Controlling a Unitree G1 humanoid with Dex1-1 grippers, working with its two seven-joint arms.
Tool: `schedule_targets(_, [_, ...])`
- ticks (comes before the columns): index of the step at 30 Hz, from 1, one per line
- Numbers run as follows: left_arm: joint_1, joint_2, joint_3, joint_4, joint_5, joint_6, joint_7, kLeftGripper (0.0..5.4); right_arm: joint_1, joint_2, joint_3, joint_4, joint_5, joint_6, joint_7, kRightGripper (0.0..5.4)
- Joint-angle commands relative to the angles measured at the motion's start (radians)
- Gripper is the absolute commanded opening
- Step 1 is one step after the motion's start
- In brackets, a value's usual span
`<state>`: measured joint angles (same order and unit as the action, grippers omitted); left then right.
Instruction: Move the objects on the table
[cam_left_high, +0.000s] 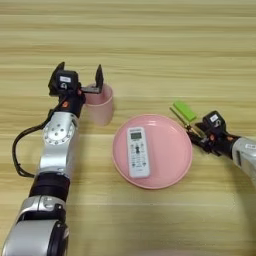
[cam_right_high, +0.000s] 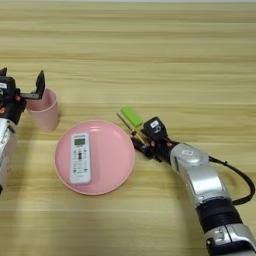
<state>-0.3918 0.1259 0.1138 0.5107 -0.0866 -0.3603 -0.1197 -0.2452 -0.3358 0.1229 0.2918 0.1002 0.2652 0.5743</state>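
Standing upright near the table's (cam_left_high: 150, 45) left side, the pink cup (cam_left_high: 99, 104) is sitting just beside the pink plate (cam_left_high: 172, 165). I am holding my left gripper (cam_left_high: 80, 76) over its far rim with the fingers spread wide, one finger (cam_left_high: 99, 76) at the rim. The white remote (cam_left_high: 137, 152) is lying lengthwise inside the plate. My right gripper (cam_right_high: 141, 143) is lying low by the plate's right edge, against the thin screwdriver (cam_right_high: 126, 125); its fingers are partly open and still opening. The green block (cam_right_high: 132, 116) is lying flat just beyond.
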Motion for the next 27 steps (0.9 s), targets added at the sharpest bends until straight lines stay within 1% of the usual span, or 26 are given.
schedule_targets(1, [-0.012, -0.006, -0.003, -0.006, 0.002, -0.003, -0.001, 5.40, 0.004, -0.007, -0.008, -0.058, 0.000, 0.014, 0.002, 3.09])
schedule_targets(4, [-0.012, -0.006, -0.004, -0.006, 0.002, -0.003, 0.000, 5.40, 0.013, -0.017, -0.016, -0.112, 0.000, 0.024, -0.004, 3.37])
schedule_targets(7, [-0.011, -0.006, -0.004, -0.006, 0.002, -0.004, 0.000, 5.40, 0.022, -0.025, -0.020, -0.156, -0.003, 0.033, -0.008, 3.80])
schedule_targets(12, [-0.011, -0.006, -0.004, -0.008, 0.003, -0.004, 0.000, 5.40, 0.035, -0.044, -0.024, -0.229, -0.020, 0.036, -0.023, 4.31])
schedule_targets(15, [-0.011, -0.006, -0.004, -0.008, 0.002, -0.004, 0.000, 5.40, 0.048, -0.043, -0.017, -0.293, -0.014, 0.055, -0.021, 4.62])
schedule_targets(18, [-0.011, -0.006, -0.004, -0.009, 0.002, -0.003, -0.001, 5.40, 0.065, -0.032, 0.008, -0.362, -0.007, 0.080, -0.014, 4.96])
schedule_targets(21, [-0.011, -0.006, -0.004, -0.010, 0.002, -0.002, -0.001, 5.40, 0.083, -0.015, 0.050, -0.412, -0.006, 0.103, -0.004, 5.20])
schedule_targets(22, [-0.010, -0.007, -0.004, -0.011, 0.002, -0.002, -0.001, 5.40, 0.089, -0.009, 0.065, -0.424, -0.006, 0.110, 0.000, 5.38])
schedule_targets(27, [-0.008, -0.008, -0.005, -0.015, 0.003, -0.001, 0.001, 5.40, 0.097, 0.022, 0.138, -0.456, -0.008, 0.131, 0.018, 5.38])
